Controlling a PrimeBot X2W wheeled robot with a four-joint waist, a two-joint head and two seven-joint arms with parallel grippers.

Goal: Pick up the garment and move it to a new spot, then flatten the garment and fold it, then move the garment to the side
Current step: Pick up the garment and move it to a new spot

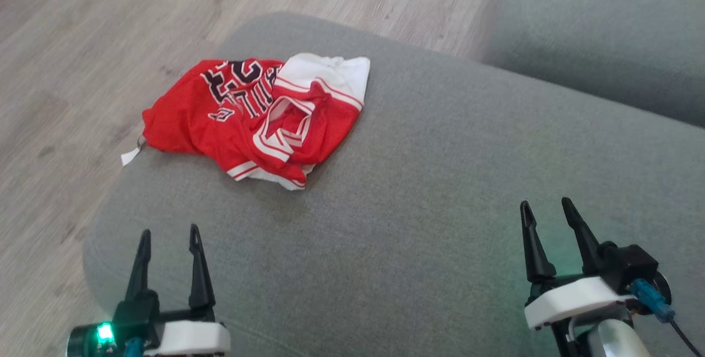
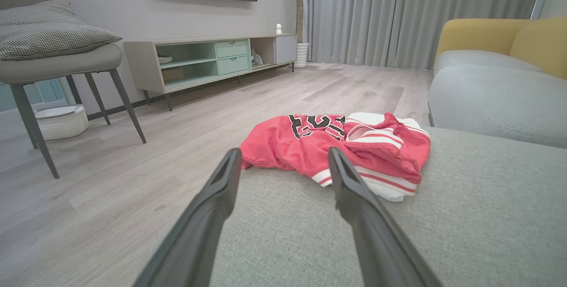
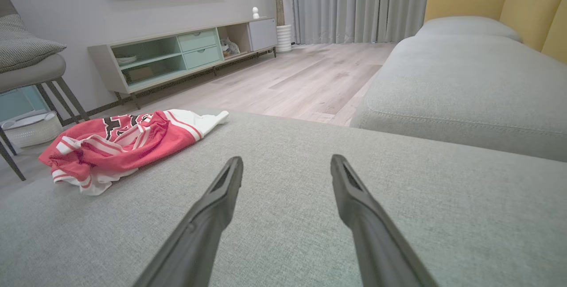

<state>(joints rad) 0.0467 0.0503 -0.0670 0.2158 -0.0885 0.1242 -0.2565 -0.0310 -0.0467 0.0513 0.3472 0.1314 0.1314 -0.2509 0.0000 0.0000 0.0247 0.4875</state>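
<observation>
Left gripper (image 1: 169,234) and right gripper (image 1: 545,207) hover low over grey cushion (image 1: 440,180), fingers parted, empty. Crumpled red garment (image 1: 253,120) lies ahead, untouched.

A: What's carrying things here?
B: A broad grey fabric seat cushion (image 1: 468,191), rounded at its far-left corner, with pale wood floor (image 1: 71,43) beyond it.
A: And lying on it?
B: One red-and-white garment (image 1: 242,120), crumpled in a heap at the far left. Its left edge reaches the rim, where a small white tag (image 1: 130,156) pokes over the side.
</observation>
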